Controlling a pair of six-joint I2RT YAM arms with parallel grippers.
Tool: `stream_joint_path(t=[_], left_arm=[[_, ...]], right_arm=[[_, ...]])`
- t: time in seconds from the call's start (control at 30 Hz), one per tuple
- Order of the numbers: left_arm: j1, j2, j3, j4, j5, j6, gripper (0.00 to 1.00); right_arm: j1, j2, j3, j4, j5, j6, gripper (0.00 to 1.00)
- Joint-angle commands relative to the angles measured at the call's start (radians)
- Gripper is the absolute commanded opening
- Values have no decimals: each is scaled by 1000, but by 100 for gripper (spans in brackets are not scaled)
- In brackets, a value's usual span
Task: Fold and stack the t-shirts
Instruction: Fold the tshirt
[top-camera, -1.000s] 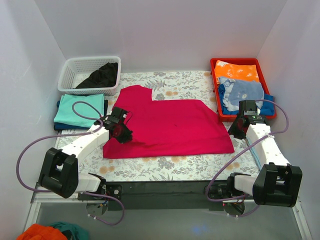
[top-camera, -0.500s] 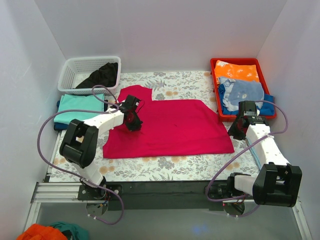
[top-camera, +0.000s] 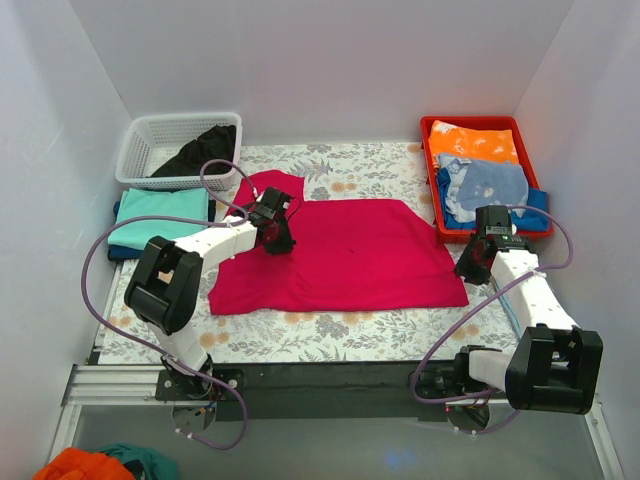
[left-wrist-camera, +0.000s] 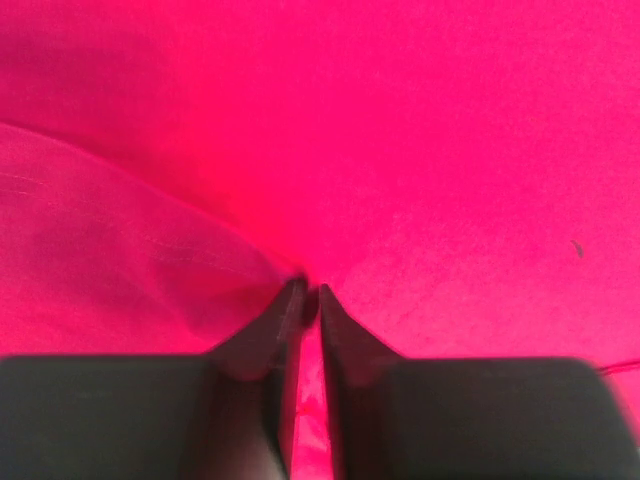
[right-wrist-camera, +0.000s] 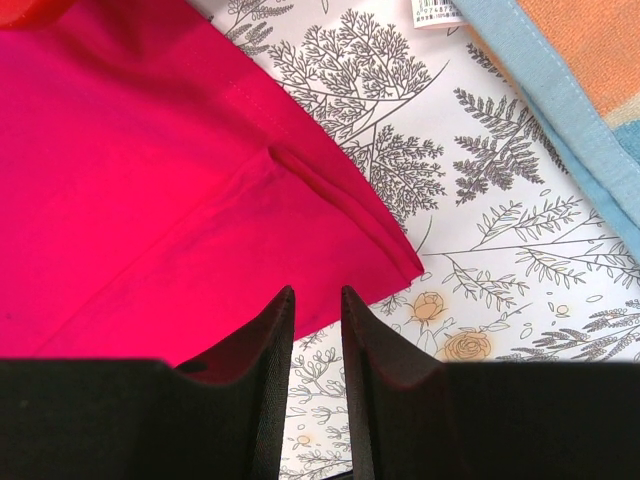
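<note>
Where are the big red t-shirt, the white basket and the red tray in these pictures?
red t-shirt (top-camera: 350, 255): top external view, the middle of its body.
white basket (top-camera: 165, 182): top external view, its near wall.
red tray (top-camera: 470, 121): top external view, its far rim.

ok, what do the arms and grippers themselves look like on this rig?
Left arm and right arm match: white link shells, chunky black joint housings, a purple cable looping loosely beside each. Left gripper and right gripper each have two matte black fingers tapering to thin tips. No markings legible.
</note>
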Motion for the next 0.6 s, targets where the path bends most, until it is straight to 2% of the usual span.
stream_joint_path(t=[0.0, 0.07, 0.13, 0.3, 0.43, 0.57], left_arm=[[-4, -20, 26, 0, -91, 31, 23], [-4, -53, 14, -19, -128, 22, 36], [-4, -90, -2, -26, -179, -4, 43], [-4, -256, -83, -52, -220, -61, 51], [-3, -293, -152, -195, -219, -177, 52], [5, -324, -259, -255, -146, -321, 52]], right_arm=[[2, -7, -3, 9, -15, -14, 31], [2, -7, -3, 10, -21, -17, 31], [2, -10, -4, 12, -27, -20, 31], [9, -23, -17, 29, -46, -43, 34], [31, -17, -27, 39, -72, -63, 40], [130, 13, -30, 58, -73, -80, 45]])
